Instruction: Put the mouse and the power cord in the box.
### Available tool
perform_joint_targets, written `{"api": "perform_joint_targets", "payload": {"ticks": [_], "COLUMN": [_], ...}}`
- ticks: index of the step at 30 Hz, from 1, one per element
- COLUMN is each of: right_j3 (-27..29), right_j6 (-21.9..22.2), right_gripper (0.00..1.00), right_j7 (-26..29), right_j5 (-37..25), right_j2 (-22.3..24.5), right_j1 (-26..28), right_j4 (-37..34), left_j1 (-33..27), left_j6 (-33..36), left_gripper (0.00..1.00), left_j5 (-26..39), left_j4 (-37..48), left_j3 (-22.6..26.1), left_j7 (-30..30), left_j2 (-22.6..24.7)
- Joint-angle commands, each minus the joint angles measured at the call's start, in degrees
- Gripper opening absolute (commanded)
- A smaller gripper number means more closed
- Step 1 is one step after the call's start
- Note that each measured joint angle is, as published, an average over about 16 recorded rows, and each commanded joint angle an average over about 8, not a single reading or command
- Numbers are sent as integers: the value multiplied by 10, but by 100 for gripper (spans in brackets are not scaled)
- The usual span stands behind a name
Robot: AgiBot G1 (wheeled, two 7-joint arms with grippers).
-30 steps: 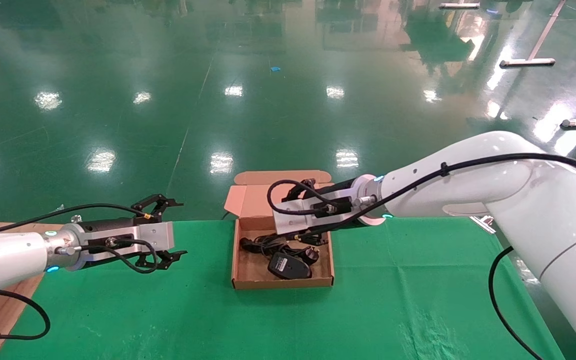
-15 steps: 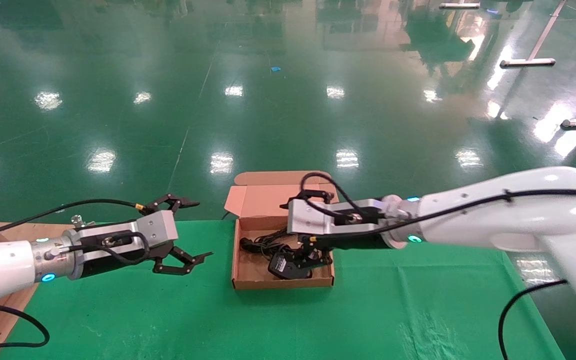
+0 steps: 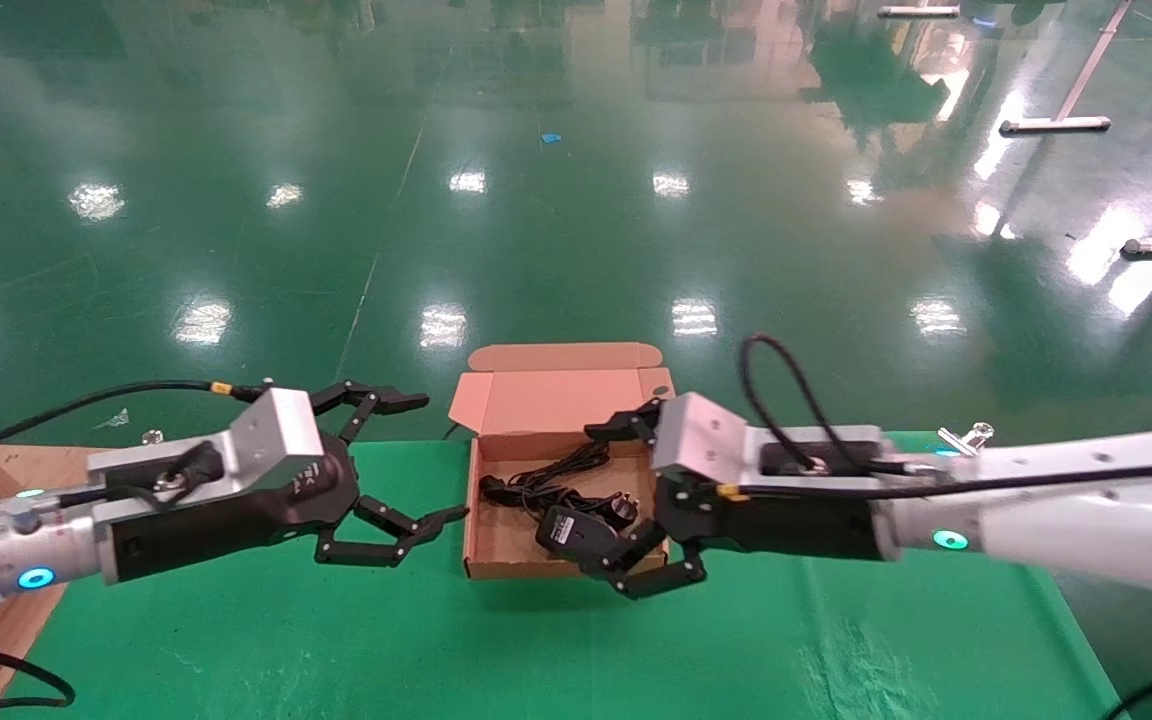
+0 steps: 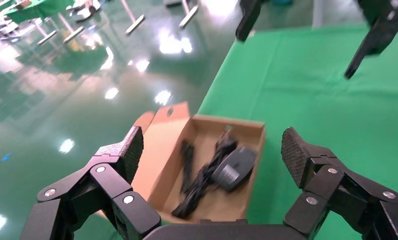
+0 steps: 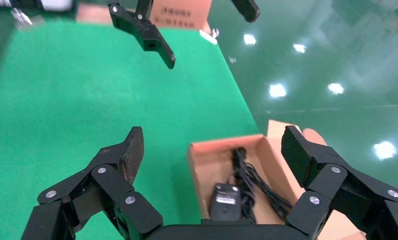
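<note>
Gaping wide, both the left pincer (image 3: 416, 465) and right pincer (image 3: 606, 500) hold nothing.

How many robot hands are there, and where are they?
2. The left hand hovers open just left of the box; the right hand hovers open at its right edge.

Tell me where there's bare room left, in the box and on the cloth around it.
Inside the box, the near-left corner is bare; the mouse and power cord crowd the rest. The left gripper and right gripper, both open, flank the box sides. The green cloth nearer the robot is free.
</note>
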Motion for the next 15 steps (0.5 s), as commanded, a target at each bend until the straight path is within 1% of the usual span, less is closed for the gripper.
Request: {"api": "perform_joint_targets", "payload": {"ticks": [1,15], "right_j3": [13,104], "right_j6": [-11,-86], "right_gripper": [100,100], "right_j7": [10,83], "right_j5": [17,140], "right_j2": [14,117], "right_j1": [-12,-101], "right_j4": [14,115], "left_j1": [9,69], "left_j6": [13,106], "left_gripper": [100,100], "left_j5": [-6,-51], "left_j4": [-17,-135], "left_j3": [-13,-109], "left_j7": [-20,-158], "left_j2": [-7,-56]}}
